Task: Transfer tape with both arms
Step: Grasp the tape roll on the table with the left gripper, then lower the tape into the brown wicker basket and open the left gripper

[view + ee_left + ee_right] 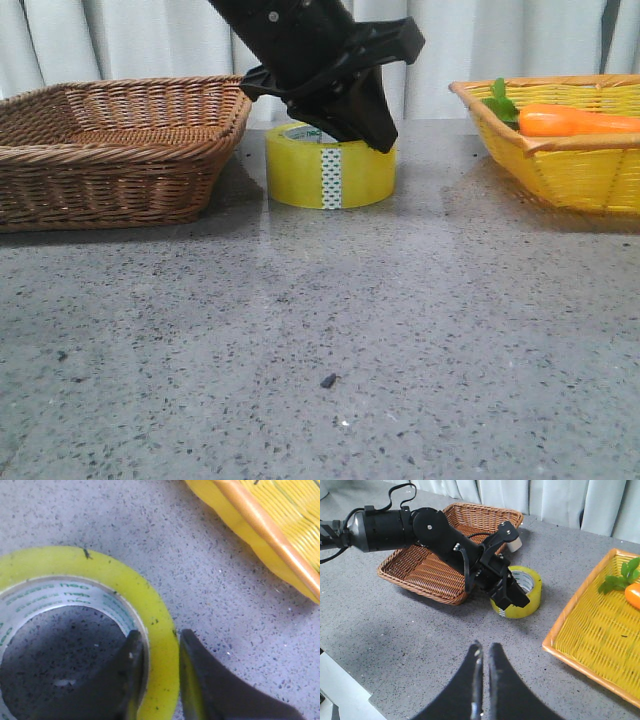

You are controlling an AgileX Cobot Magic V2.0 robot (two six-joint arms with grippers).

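On table: tape (330, 166) | left fingers (157, 675) grasping its wall | right fingers (483, 652) clenched | green print unreadable

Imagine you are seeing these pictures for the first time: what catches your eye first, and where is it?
First, the bright yellow tape lying flat mid-table, with the black left gripper reaching down onto it, one jaw inside the core and one outside the wall. Next come the two baskets flanking it: the brown wicker basket on the left and the yellow basket on the right, holding an orange carrot. The right gripper hangs apart, jaws nearly together.
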